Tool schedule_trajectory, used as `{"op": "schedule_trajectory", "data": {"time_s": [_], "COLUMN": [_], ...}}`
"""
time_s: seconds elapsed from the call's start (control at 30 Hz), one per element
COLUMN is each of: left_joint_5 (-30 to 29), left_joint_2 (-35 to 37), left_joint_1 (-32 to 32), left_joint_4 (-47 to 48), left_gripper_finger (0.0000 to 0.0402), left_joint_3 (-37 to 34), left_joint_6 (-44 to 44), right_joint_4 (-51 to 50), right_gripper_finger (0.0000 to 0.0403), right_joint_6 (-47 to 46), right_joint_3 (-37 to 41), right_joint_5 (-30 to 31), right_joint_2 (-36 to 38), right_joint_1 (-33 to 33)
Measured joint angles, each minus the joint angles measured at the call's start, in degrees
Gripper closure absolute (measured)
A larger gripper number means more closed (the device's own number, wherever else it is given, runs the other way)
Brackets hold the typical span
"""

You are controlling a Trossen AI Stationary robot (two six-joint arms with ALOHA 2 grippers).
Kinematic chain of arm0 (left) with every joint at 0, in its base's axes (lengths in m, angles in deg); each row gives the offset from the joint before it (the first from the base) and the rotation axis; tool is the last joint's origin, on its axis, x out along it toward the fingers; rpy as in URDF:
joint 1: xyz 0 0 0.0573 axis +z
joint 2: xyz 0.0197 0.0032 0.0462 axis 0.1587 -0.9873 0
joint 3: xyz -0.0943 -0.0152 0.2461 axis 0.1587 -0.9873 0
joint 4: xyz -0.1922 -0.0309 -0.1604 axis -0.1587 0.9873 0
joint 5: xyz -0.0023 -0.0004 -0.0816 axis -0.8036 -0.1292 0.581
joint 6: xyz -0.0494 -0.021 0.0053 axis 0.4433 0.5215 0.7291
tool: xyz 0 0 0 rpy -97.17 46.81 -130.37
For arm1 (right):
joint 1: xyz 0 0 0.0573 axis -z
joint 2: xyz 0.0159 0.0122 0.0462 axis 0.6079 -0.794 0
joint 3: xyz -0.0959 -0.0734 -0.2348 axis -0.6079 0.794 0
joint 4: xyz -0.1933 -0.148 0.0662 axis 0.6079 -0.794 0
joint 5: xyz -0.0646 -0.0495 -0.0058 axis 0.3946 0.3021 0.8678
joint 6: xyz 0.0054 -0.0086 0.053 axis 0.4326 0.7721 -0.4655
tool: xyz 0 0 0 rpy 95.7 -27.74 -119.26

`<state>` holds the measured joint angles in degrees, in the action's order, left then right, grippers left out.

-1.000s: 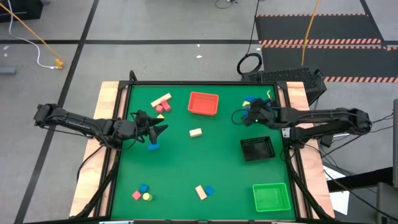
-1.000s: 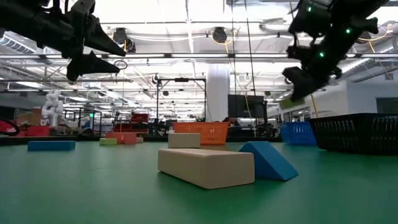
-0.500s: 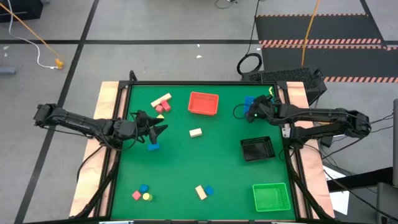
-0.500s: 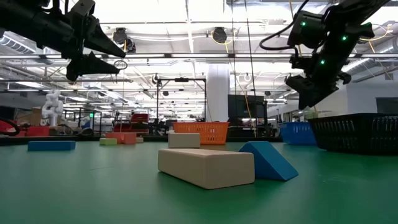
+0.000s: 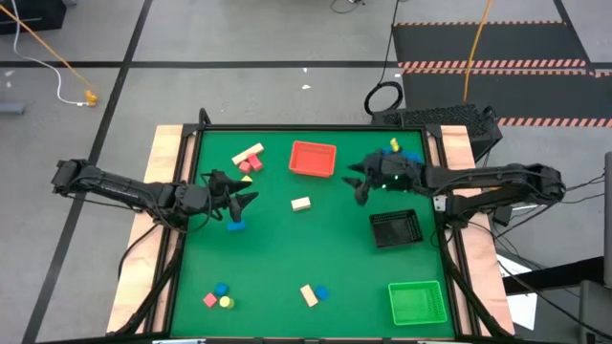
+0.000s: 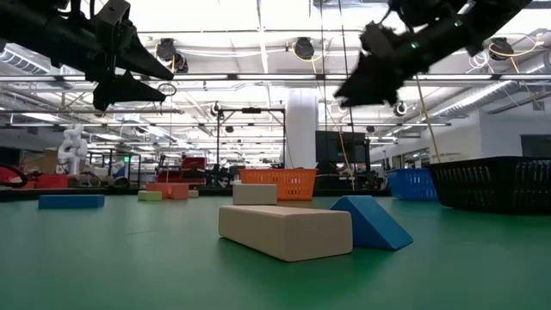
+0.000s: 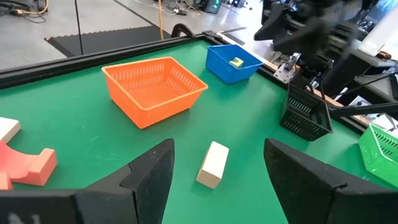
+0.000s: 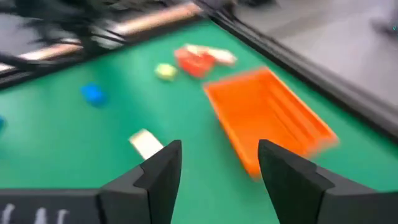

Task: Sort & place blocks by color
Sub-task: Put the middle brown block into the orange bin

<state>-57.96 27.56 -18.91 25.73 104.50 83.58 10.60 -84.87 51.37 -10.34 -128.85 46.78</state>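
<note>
Pale wood block (image 5: 301, 203) lies just below the red tray (image 5: 313, 158) on the worktop, long axis left-right, nearer the right gripper (image 5: 358, 182), both grippers' fingers spread and empty, left gripper (image 5: 244, 201) waiting beside a blue block (image 5: 235, 225).

No readable text in any view.
The blocks, the trays, the desk's green mat and both arms carry no lettering, label, brand or number that can be made out; the room beyond the desk shows no sign sharp enough to read.
</note>
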Motion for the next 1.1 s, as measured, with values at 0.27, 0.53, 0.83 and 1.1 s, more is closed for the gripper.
{"op": "schedule_trajectory", "data": {"time_s": [0.27,0.53,0.83,1.1], "left_joint_5": [0.0,0.0,0.0,0.0], "left_joint_2": [0.0,0.0,0.0,0.0], "left_joint_1": [0.3,0.3,0.3,0.3], "left_joint_4": [-0.1,0.0,1.9,3.1], "left_gripper_finger": [0.0153,0.0153,0.0153,0.0153], "left_joint_3": [0.0,0.0,0.0,0.0], "left_joint_6": [-0.9,0.7,2.1,2.1], "right_joint_4": [24.9,27.2,14.6,8.3], "right_gripper_finger": [0.0203,0.0175,0.0143,0.0151], "right_joint_6": [14.1,14.2,16.1,16.2], "right_joint_3": [-0.1,-7.7,-17.9,-22.6], "right_joint_5": [0.0,-7.4,-7.3,-7.9], "right_joint_2": [-18.0,-32.5,-41.6,-45.9], "right_joint_1": [-6.9,-6.7,-4.1,-2.5]}}
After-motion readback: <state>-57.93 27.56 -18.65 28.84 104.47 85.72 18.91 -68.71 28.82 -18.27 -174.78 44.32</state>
